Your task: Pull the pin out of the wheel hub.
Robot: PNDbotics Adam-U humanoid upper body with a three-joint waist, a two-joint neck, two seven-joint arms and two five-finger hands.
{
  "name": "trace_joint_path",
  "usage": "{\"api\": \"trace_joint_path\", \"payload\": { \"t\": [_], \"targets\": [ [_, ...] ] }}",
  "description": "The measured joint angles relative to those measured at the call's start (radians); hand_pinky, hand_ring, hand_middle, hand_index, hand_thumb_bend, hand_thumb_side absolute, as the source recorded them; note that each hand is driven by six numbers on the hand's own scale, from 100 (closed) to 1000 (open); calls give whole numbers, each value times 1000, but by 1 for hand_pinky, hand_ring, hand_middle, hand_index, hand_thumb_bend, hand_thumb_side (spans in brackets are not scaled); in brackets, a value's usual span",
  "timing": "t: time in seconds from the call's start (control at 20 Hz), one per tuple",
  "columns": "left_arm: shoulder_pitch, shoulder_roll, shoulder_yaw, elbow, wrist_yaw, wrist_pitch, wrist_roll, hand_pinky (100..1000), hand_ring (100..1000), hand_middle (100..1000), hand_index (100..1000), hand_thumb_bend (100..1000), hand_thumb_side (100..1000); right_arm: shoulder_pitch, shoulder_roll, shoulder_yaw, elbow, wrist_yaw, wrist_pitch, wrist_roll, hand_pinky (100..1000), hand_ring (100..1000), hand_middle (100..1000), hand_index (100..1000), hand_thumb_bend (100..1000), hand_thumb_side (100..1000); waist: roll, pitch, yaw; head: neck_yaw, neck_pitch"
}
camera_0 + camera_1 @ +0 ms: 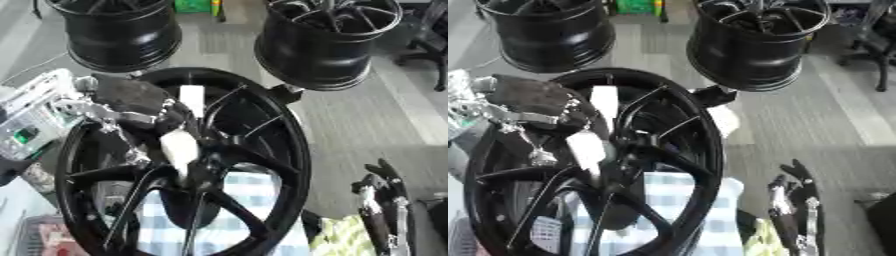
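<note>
A large black spoked wheel hub (pixel 289 150) stands tilted in the middle of both views. Two white pins stand near its centre boss, one above my fingers and one below them. My left hand (pixel 131 95) comes in from the left over the rim. Its fingers are nearly open beside the pins. Whether the pins' lower ends still sit in the hub I cannot tell. My right hand (pixel 382 192) rests open at the lower right with its fingers up, away from the hub.
Two more black wheel hubs (pixel 118 32) (pixel 328 42) stand at the back. A blue-and-white checked cloth (pixel 249 197) lies under the hub. White equipment (pixel 31 117) sits at the left edge. An office chair (pixel 429 40) is at the far right, and a yellow-green item (pixel 341 237) lies beside my right hand.
</note>
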Motion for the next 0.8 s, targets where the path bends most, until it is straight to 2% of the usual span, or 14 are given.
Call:
{"api": "trace_joint_path", "payload": {
  "t": [0.45, 0.55, 0.6, 0.7, 0.8],
  "targets": [
    [-7, 0, -17, -34, 75, 27, -27, 845, 804, 761, 863, 132, 171, 0, 0, 3, 5, -2, -2, 2, 520, 541, 732, 895, 100, 551, 1, 0, -1, 1, 0],
    [-7, 0, -17, -39, 86, 31, -31, 830, 774, 707, 825, 100, 141, 0, 0, 3, 5, -2, -2, 2, 521, 541, 732, 895, 100, 551, 1, 0, -1, 1, 0],
    [-7, 0, -17, -40, 93, 33, -33, 815, 743, 651, 779, 100, 104, 0, 0, 3, 5, -2, -2, 2, 521, 541, 732, 895, 100, 552, 1, 0, -1, 1, 0],
    [-7, 0, -17, -40, 117, 40, -40, 793, 671, 545, 701, 100, 113, 0, 0, 3, 5, -2, -2, 3, 521, 541, 732, 896, 100, 552, 0, 0, 0, 1, 0],
    [-7, 0, -17, -40, 141, 49, -49, 780, 632, 501, 666, 100, 122, 0, 0, 3, 5, -2, -2, 3, 521, 541, 732, 896, 100, 552, 0, 0, 0, 1, 0]
  ]
}}
